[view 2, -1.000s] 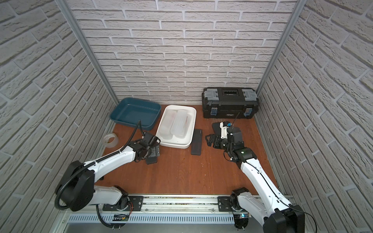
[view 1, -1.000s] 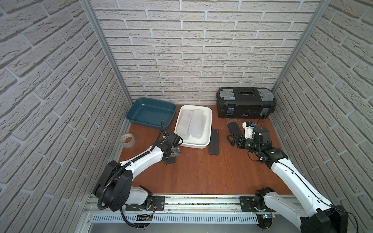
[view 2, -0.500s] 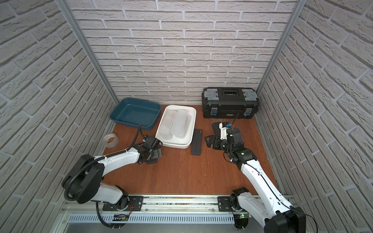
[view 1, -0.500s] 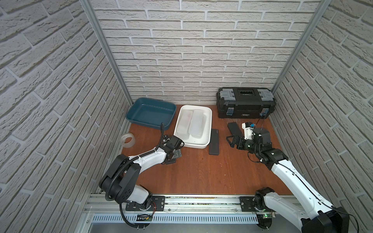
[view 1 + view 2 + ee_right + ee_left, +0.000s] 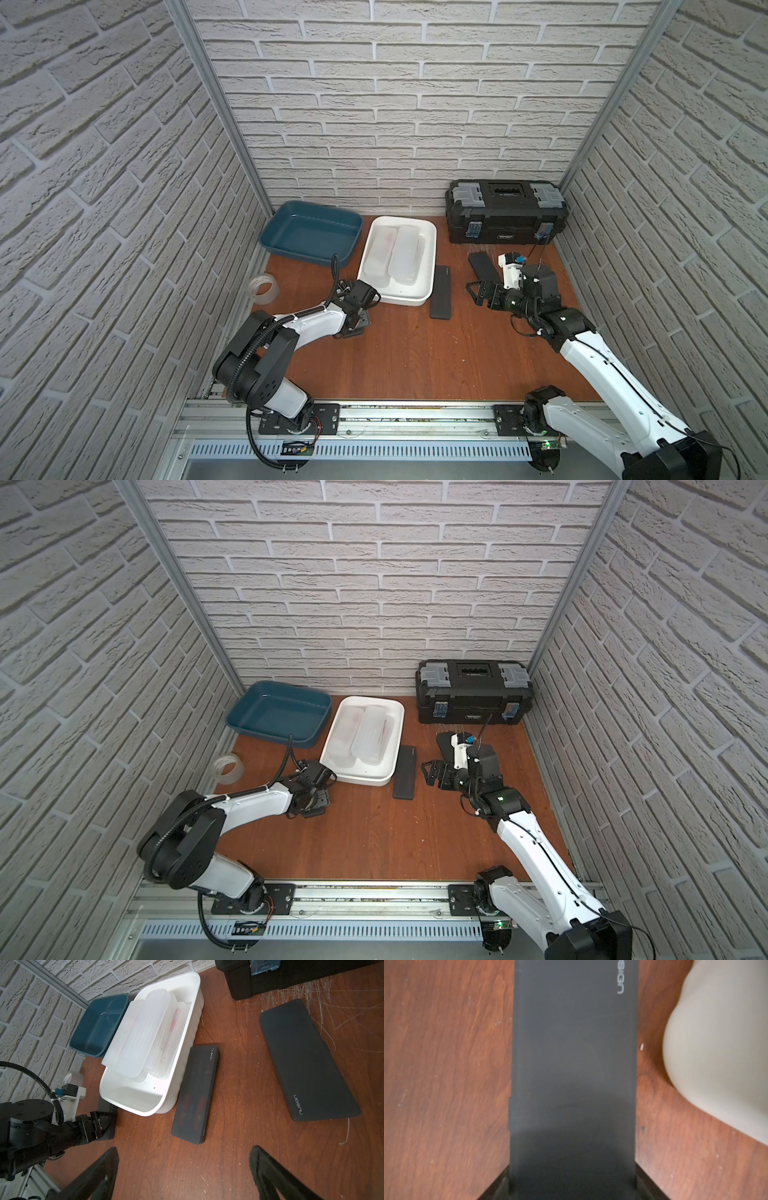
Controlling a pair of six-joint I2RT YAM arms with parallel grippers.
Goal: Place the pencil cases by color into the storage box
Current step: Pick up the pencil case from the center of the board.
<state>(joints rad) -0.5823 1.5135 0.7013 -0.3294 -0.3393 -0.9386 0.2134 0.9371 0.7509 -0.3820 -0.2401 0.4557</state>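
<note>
at 7 o'clock of white bin (image 5: 405,299), in a top view: left gripper (image 5: 355,328) down at table (image 5: 415,357); frosted cases (image 5: 405,257) inside bin. left wrist: jaws clamped on black pencil case (image 5: 574,1064). right wrist: right gripper (image 5: 185,1148) spread apart.

We see white links and black joints on the left arm (image 5: 316,326) and right arm (image 5: 602,365), plus the left's ribbed black cable (image 5: 42,1084).

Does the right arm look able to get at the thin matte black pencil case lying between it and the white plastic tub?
Probably yes. The right gripper is open and points toward the thin black pencil case, with only bare wooden table between them; the white tub borders only its far side.
</note>
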